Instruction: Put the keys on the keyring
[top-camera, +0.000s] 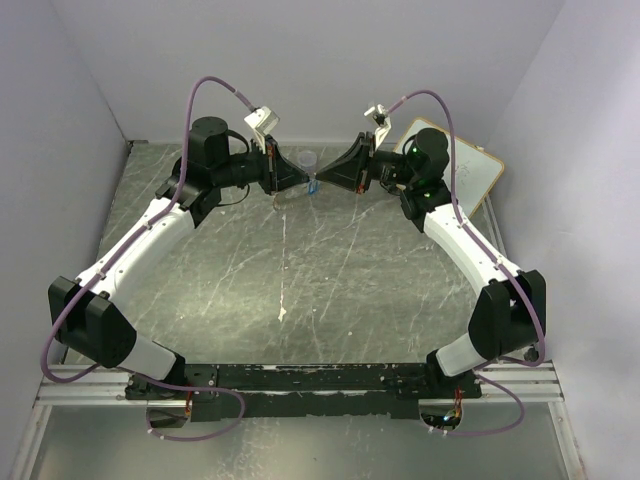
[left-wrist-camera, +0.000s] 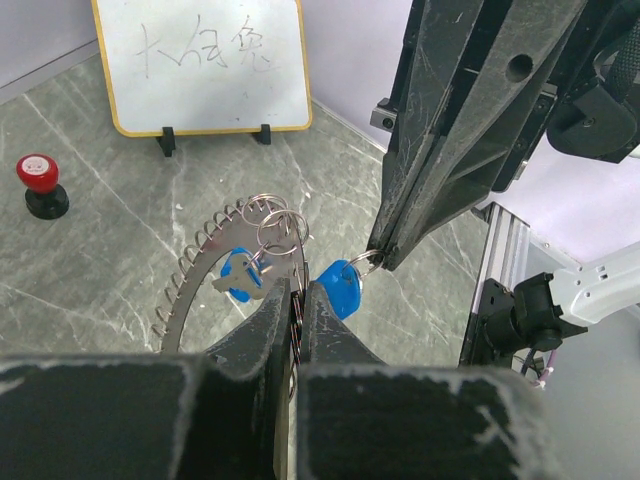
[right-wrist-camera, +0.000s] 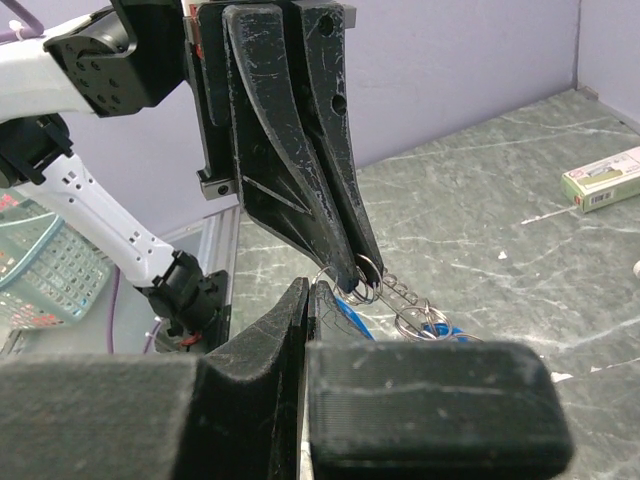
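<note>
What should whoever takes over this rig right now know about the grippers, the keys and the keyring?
Left gripper: shut on the keyring, held in the air.
Right gripper: shut on the wire loop of the oval blue key, right beside the ring.
Done: the other key seems to hang from the keyring already.
To do: thread the oval blue key's loop onto the keyring, then release.

The left arm (top-camera: 150, 232) and right arm (top-camera: 462, 240) wear white shells between black joint housings; a mauve cable (top-camera: 211, 80) loops along each; the black gripper fingers (right-wrist-camera: 290, 150) are tapered, scuffed with pale scratches.
</note>
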